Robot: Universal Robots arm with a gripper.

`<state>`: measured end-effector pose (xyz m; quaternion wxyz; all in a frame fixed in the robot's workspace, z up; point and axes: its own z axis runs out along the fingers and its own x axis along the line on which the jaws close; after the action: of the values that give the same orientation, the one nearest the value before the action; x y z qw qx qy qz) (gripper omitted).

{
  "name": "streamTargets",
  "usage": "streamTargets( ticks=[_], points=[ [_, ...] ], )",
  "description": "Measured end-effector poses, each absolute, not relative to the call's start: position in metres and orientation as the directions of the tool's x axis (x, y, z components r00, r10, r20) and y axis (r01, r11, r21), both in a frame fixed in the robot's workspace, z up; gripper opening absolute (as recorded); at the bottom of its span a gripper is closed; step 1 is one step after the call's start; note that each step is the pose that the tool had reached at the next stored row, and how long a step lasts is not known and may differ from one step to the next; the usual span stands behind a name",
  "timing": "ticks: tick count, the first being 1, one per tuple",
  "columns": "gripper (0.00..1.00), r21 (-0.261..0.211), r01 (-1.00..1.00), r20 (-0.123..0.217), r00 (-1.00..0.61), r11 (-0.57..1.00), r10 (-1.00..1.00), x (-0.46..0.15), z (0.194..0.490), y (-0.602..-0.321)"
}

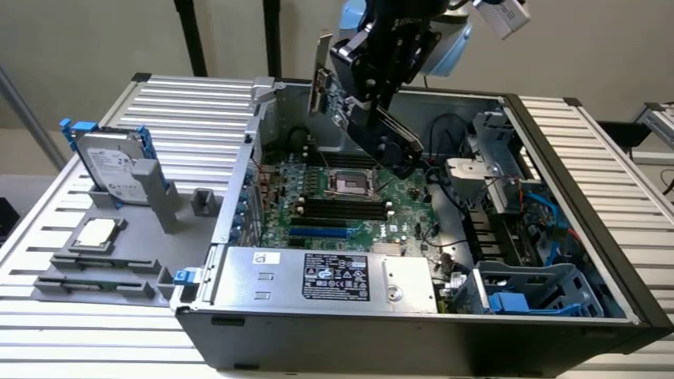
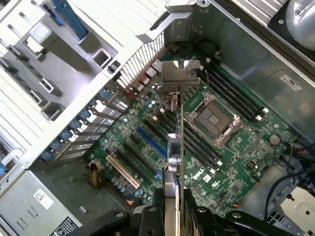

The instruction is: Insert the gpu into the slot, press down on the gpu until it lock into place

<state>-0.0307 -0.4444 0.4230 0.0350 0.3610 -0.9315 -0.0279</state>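
The gpu [image 1: 339, 101], a small thin black rectangular card with a green circuit-board edge and a silver metal bracket at one end, hangs in the air above the open dark grey computer case [image 1: 421, 347]. It is tilted, bracket end highest, and well clear of the green motherboard [image 1: 406, 197]. The black robot gripper [image 1: 368, 67] is clamped on it. In the wrist view the card [image 2: 179, 123] runs edge-on straight out from between the two fingers [image 2: 173, 211].

The slot [image 1: 319, 234], a long narrow bright blue plastic connector strip, lies bare on the board, so the card is not yet inserted. In the wrist view the strip [image 2: 151, 142] sits to one side of the card's line, not under it.

Beside the slot run the parallel black memory slots [image 1: 342, 209], and beyond them lies the square silver processor socket [image 1: 350, 183]. A large silver box with a black-and-white label [image 1: 316, 276] fills the near end of the case.

The card looks light and stiff, but fragile. It is best held by its flat faces near the upper edge, leaving the contact edge free.
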Motion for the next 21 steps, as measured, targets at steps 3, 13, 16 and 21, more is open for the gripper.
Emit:
streamTargets(
  ticks=[3,13,16,21],
  points=[
    [0.27,0.079,-0.711,0.043,-0.698,0.699,-0.714,-0.031,0.422,-0.444],
    [0.27,0.084,-0.825,0.029,-0.558,0.558,-0.829,-0.031,0.418,-0.444],
    [0.27,0.085,-0.854,0.024,-0.512,0.512,-0.858,-0.031,0.416,-0.444],
    [0.27,0.086,-0.898,0.015,-0.432,0.432,-0.902,-0.031,0.412,-0.444]
  ],
)
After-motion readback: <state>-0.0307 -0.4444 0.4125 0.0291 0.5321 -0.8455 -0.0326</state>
